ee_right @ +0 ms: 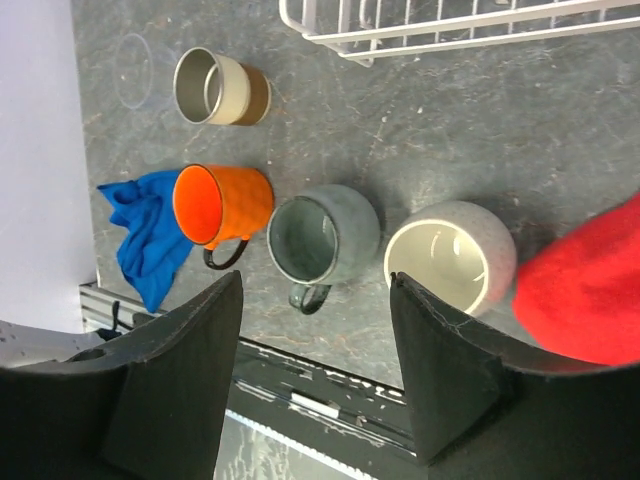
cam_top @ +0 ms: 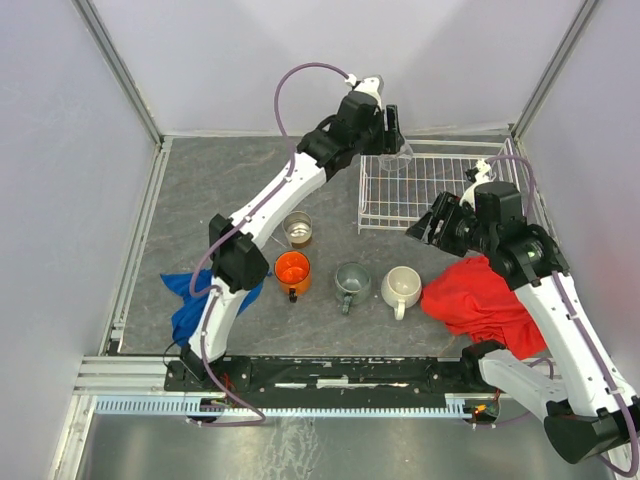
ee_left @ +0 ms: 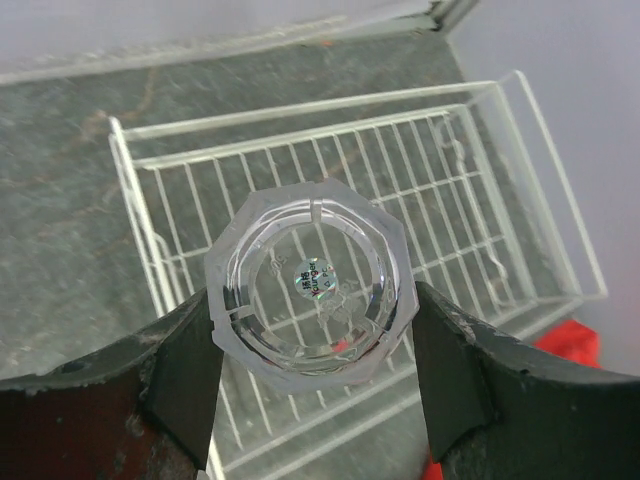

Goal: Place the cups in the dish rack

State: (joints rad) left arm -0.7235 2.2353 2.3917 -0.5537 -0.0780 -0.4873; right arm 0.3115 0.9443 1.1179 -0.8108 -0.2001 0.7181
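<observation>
Hanging over the dish rack (cam_top: 450,190), upper right of centre, the left end effector (ee_left: 315,360) pinches a clear glass tumbler (ee_left: 310,285) by its sides (slick, breakable, light, I'd guess); the right end effector (ee_right: 315,300) gapes above the rack's front edge.

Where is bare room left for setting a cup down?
The dish rack floor shows bare wire beyond the clear tumbler held in the left tool. The far-left tabletop is bare beyond the tan cup. Crowded: the mug row between blue cloth and red cloth.
</observation>
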